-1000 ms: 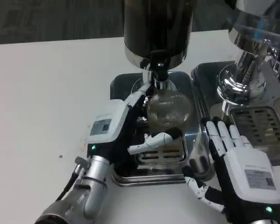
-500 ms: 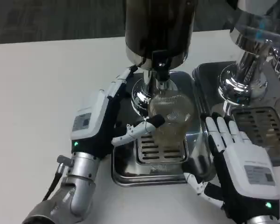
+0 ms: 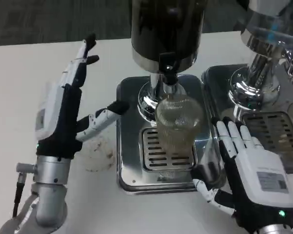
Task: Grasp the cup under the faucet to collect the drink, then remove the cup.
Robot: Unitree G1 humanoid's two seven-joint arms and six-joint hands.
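A clear ribbed cup stands on the grille of the steel drip tray, directly under the faucet of the dark drink dispenser. My left hand is raised to the left of the tray, fingers spread and holding nothing, well apart from the cup. My right hand hangs just right of the cup at the tray's right edge, fingers spread, close to the cup but not gripping it.
A second chrome dispenser with its own grilled tray stands at the right. A faint wet ring marks the white table left of the tray. Open table lies to the left.
My left hand has let go of the cup and drawn back up and to the left, off the tray. The cup stays under the faucet. The right hand has barely moved.
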